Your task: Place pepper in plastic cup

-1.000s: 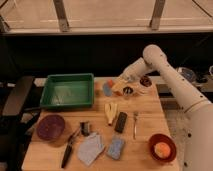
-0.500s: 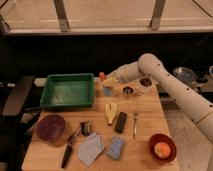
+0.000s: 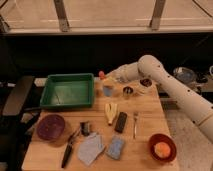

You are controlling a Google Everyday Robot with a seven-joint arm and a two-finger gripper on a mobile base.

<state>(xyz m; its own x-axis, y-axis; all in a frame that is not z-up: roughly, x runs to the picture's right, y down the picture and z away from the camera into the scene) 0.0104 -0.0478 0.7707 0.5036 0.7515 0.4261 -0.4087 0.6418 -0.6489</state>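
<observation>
1. Pepper (image 3: 101, 75) first, though it sits toward the far side of the table: you see it just above the plastic cup (image 3: 107, 90), centre of the frame, held at the gripper (image 3: 106, 77). Its long axis looks tilted, with the orange end up and to the left; the lower end is hard to make out.
2. Nearest you, along the bottom edge of the wooden table (image 3: 100, 160), lie a dark-handled tool (image 3: 68, 151), a grey cloth (image 3: 91, 148), a blue sponge (image 3: 116, 147) and, at lower right, a red bowl (image 3: 162, 148) with a round orange fruit (image 3: 161, 149) in it.
3. Further up, you find a dark purple plate (image 3: 50, 127) at left, a pale yellow banana-like thing (image 3: 111, 112), a black block (image 3: 120, 122) and a fork (image 3: 135, 124) mid-table.
4. Beyond those, a green tray (image 3: 68, 91) sits at upper left, and a small metal cup (image 3: 127, 92) stands just right of the plastic cup.
5. Your gripper is closed on the pepper, directly over the plastic cup's mouth, at the end of the white arm (image 3: 170, 87) reaching in from the right.
</observation>
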